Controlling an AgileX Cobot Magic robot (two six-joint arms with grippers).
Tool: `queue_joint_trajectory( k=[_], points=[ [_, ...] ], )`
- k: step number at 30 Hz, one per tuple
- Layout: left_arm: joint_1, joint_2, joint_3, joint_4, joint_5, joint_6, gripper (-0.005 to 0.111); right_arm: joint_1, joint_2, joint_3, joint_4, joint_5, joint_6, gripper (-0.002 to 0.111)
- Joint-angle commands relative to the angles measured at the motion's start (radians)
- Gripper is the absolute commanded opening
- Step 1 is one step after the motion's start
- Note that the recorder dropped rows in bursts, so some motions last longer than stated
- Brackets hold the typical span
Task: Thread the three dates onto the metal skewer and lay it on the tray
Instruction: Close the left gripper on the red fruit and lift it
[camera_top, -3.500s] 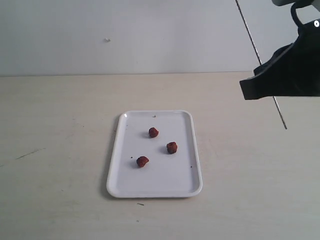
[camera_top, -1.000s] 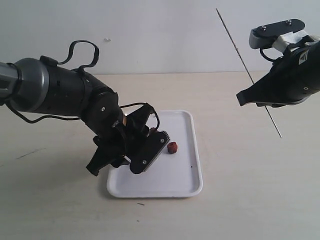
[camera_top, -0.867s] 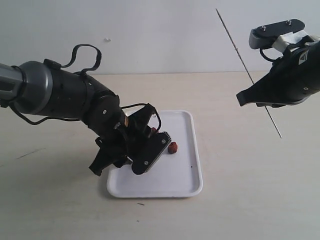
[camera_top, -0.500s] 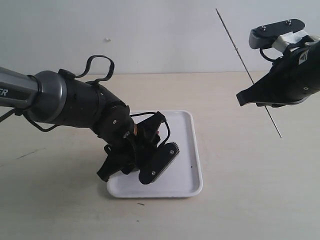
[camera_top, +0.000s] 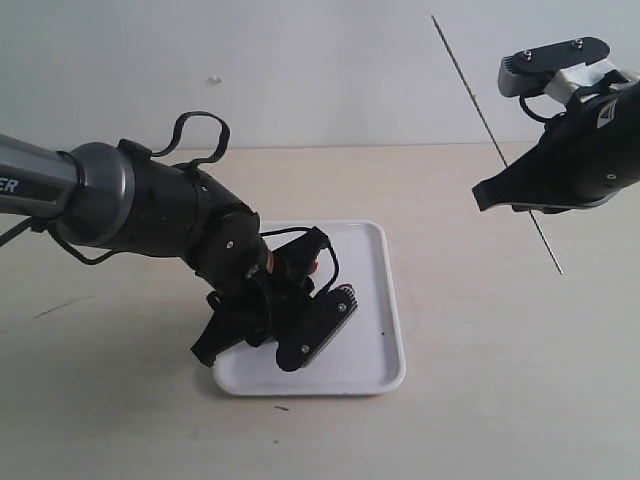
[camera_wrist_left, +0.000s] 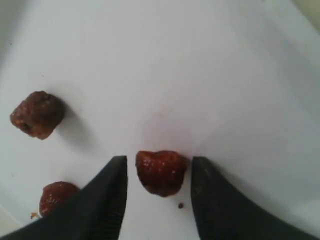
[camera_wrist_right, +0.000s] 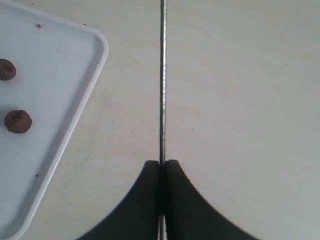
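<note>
The white tray (camera_top: 375, 352) lies mid-table, with my left gripper (camera_top: 318, 305) low over it and covering the dates in the exterior view. The left wrist view has one dark red date (camera_wrist_left: 161, 171) resting on the tray (camera_wrist_left: 210, 75) between the left gripper's (camera_wrist_left: 160, 162) fingers, open, with a gap on each side. Two more dates (camera_wrist_left: 37, 113) (camera_wrist_left: 57, 196) lie beside it. My right gripper (camera_top: 500, 195) hangs above the table right of the tray, shut on the thin metal skewer (camera_top: 470, 85), which slants up and left. The right gripper (camera_wrist_right: 161, 164) pinches the skewer (camera_wrist_right: 162, 75) between its fingertips.
The pale table (camera_top: 480, 380) spreads around the tray, with a white wall (camera_top: 300, 70) behind. My left arm (camera_top: 130, 210) reaches in from the left over the tray's left rim. From the right wrist I see the tray's corner (camera_wrist_right: 75, 100) and two dates (camera_wrist_right: 18, 121) (camera_wrist_right: 6, 69).
My left arm has come in over the tray, dropped lower and covered the dates; its jaws have widened around one date. The right arm and skewer have stayed still for the last second.
</note>
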Motion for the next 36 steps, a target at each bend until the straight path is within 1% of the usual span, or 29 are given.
queue_joint_trajectory(
  k=[1,6,30,31,34,36],
  points=[
    [-0.002,0.003,0.0,-0.003,0.018,-0.006,0.042,-0.004,-0.002,-0.006,-0.002,-0.018,-0.006,0.0],
    [-0.002,0.003,0.0,-0.003,0.018,-0.006,0.038,-0.004,-0.002,-0.006,0.003,-0.023,-0.006,0.0],
    [-0.002,0.003,0.0,-0.003,0.009,-0.006,0.037,-0.004,-0.002,-0.006,0.003,-0.025,-0.006,0.0],
    [-0.002,0.003,0.0,-0.003,0.01,-0.006,0.036,-0.004,-0.002,-0.006,0.003,-0.025,-0.006,0.0],
    [-0.002,0.003,0.0,-0.005,0.01,-0.006,0.027,-0.004,-0.002,-0.006,0.005,-0.025,-0.006,0.0],
    [-0.002,0.003,0.0,-0.005,0.007,-0.01,0.026,-0.004,-0.002,-0.006,0.005,-0.025,-0.006,0.0]
  ],
)
